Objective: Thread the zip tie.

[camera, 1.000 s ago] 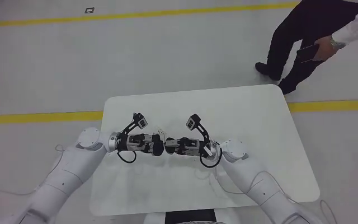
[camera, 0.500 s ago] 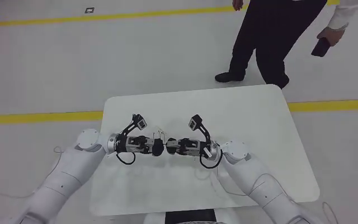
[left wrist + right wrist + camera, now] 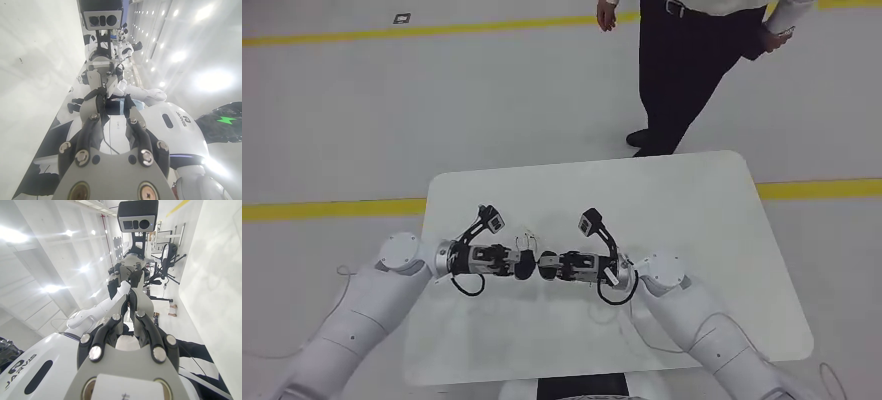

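Above the white tabletop, the right hand pinches the dark zip tie, whose long axis seems to point straight into the spread left hand facing it.

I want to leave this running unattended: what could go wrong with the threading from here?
The left tool and right tool meet tip to tip above the table, so a small misalignment could knock their fingers together. The left tool stands open, so the thin dark zip tie by the tips may rest on one grip only and could slip or twist.
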`<state>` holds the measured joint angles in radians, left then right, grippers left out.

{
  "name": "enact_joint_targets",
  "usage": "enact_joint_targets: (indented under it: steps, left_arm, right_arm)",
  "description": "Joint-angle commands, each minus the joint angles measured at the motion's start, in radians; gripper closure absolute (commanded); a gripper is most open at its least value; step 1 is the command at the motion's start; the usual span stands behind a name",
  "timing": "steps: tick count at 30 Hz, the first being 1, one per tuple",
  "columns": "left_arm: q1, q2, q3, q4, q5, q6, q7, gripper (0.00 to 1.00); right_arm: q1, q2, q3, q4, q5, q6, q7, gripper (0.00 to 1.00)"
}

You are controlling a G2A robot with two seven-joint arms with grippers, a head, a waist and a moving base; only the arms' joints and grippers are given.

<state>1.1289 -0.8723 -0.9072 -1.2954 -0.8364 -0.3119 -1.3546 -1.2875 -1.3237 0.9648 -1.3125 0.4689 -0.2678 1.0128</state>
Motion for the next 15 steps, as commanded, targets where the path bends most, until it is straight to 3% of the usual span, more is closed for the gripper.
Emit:
enact_joint_targets:
  steps: [1,8,15]
  left_arm:
    - [0.003,0.0,-0.001,-0.004,0.005,0.001,0.003,0.8]
    - [0.007,-0.001,-0.006,-0.01,0.017,0.005,0.008,0.87]
    - [0.01,-0.002,-0.01,-0.014,0.025,0.011,0.01,0.88]
  right_arm:
    - [-0.001,0.001,0.0,-0.001,0.0,0.0,-0.001,1.0]
    - [-0.001,0.004,-0.003,-0.005,0.002,0.003,-0.003,1.0]
    - [-0.003,0.008,-0.005,-0.017,0.004,0.003,-0.001,1.0]
